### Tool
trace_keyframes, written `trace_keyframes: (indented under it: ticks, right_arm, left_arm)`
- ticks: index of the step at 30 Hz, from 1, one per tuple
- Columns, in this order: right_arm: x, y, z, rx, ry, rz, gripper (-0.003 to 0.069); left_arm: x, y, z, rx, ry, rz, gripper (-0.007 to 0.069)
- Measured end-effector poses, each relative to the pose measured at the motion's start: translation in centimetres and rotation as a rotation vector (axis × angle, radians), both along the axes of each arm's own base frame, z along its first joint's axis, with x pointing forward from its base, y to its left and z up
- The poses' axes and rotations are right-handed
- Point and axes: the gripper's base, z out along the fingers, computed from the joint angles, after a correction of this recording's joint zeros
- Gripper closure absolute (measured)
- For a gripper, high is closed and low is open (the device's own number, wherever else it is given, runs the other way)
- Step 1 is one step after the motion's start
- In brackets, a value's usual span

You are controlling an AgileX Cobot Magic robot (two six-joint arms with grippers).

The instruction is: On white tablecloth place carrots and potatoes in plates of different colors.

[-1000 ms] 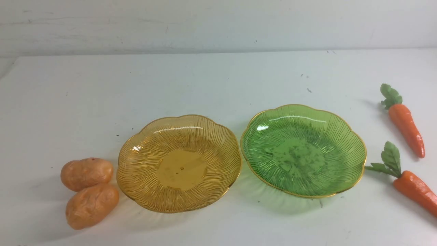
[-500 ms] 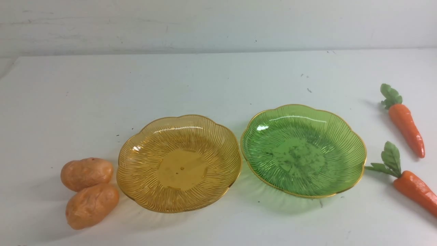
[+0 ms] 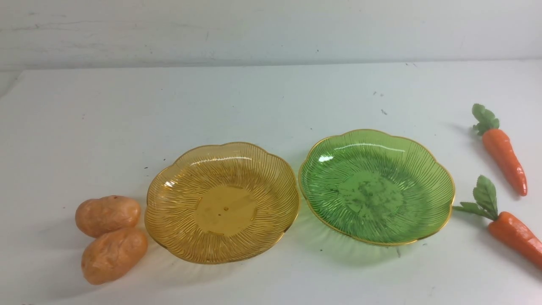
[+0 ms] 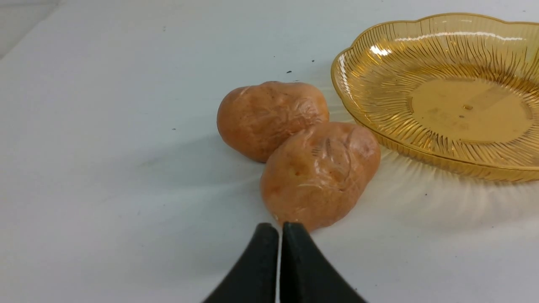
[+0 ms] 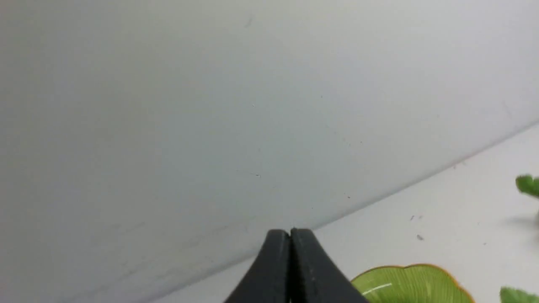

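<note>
Setup: white tablecloth [image 3: 271,97], nothing sorted yet.

- Yellow plate [image 3: 222,209] and green plate [image 3: 376,190] sit side by side mid-cloth, rims almost touching, both bare. The yellow one is on our left.
- Far potato [image 3: 108,215] and near potato [image 3: 114,255] lie on the cloth, touching each other, just beside the yellow plate's left rim.
- Far carrot [image 3: 504,161] and near carrot [image 3: 514,237] lie apart on the cloth to the right of the green plate. The near one's leaves reach that plate's rim.

We judge the layout splits the work by arm: potatoes to yellow for the left, carrots to green for the right.

Left claw [image 4: 280,229]: clenched, grasping nothing, tips pointed at the near potato from close by. We read this as waiting at rest, and it must spread before it can take anything.

Right claw [image 5: 290,233]: clenched, empty, aimed high toward the back wall [image 5: 210,105], with the green plate's edge below it.
</note>
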Motion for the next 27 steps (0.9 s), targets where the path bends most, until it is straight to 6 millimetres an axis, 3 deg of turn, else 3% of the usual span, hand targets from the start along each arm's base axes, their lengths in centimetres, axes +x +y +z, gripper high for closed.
trace_keyframes:
  ticks: [2,4,6,10,17,21,24,27]
  right_arm:
    - [1.2,0.5,2.1,-0.157,0.121,0.038,0.0671]
    - [3.4,1.1,2.2,-0.317,0.407,0.118,0.0671]
    - [5.7,1.1,0.5,-0.443,0.765,0.183,0.0671]
    - [10.4,0.2,-3.6,-0.612,1.174,0.185,0.067]
    - [16.0,0.0,-6.9,-0.713,1.326,0.204,0.0608]
    - [19.4,-0.4,-6.4,-0.836,1.301,0.183,0.0481]
    - [21.4,-0.8,-6.4,-0.945,1.272,0.165,0.0344]
    - [22.9,-0.9,-7.9,-1.013,1.264,0.179,0.0228]
  left_arm:
    - [0.0,0.0,0.0,0.0,0.0,0.0,0.0625]
    - [0.0,0.0,0.0,0.0,0.0,0.0,0.0625]
    - [0.0,0.0,0.0,0.0,0.0,0.0,0.0625]
    - [0.0,0.0,0.0,0.0,0.0,0.0,0.0625]
    - [0.0,0.0,0.0,0.0,0.0,0.0,0.0625]
    - [0.0,0.0,0.0,0.0,0.0,0.0,0.0625]
    - [0.0,0.0,0.0,0.0,0.0,0.0,0.0625]
    - [0.0,0.0,0.0,0.0,0.0,0.0,0.0625]
